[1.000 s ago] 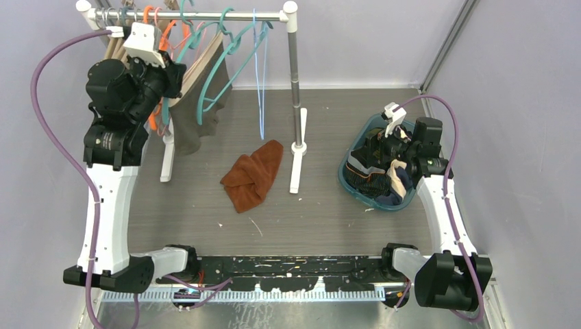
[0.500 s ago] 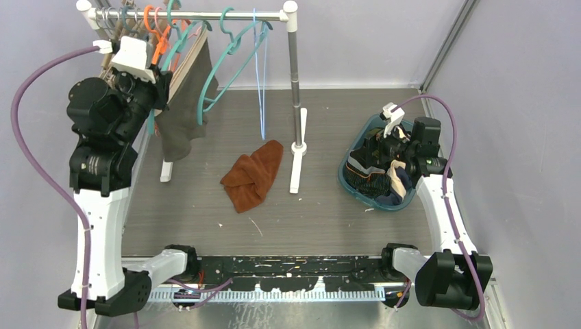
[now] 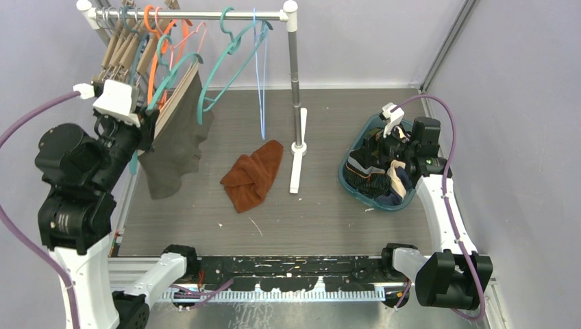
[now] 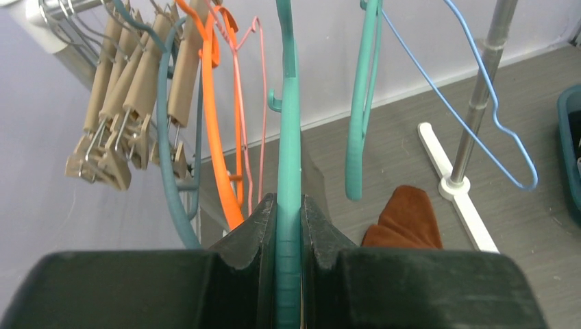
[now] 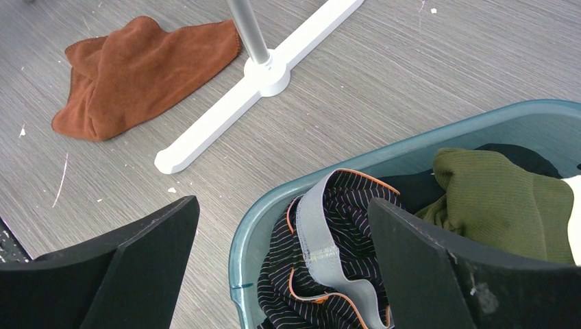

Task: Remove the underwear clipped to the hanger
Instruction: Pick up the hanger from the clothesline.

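Note:
A grey-brown underwear [image 3: 171, 147] with a cream waistband hangs from a teal hanger [image 3: 179, 68] that is pulled aslant off the rail. My left gripper [image 3: 145, 129] is shut on that hanger's arm beside the waistband. In the left wrist view the teal hanger [image 4: 288, 164] runs straight between my left gripper's [image 4: 288, 212] closed jaws. My right gripper [image 3: 385, 147] is open and empty over the teal basket [image 3: 348, 184]. The right wrist view shows it [image 5: 282, 202] above the basket's rim [image 5: 255, 226], with dark striped underwear [image 5: 329, 267] and olive-green underwear [image 5: 497, 199] inside.
The white rack's rail [image 3: 205, 15], post [image 3: 294, 75] and foot [image 3: 296, 168] stand at the back. Wooden clip hangers [image 3: 120, 44], orange, pink, a second teal [image 3: 236, 55] and a blue wire hanger [image 3: 259, 75] hang on it. A rust-brown cloth [image 3: 252, 175] lies on the floor.
My left arm has pulled back to the near left, dragging the teal hanger and its underwear out from the rack at a slant. The right arm has not moved.

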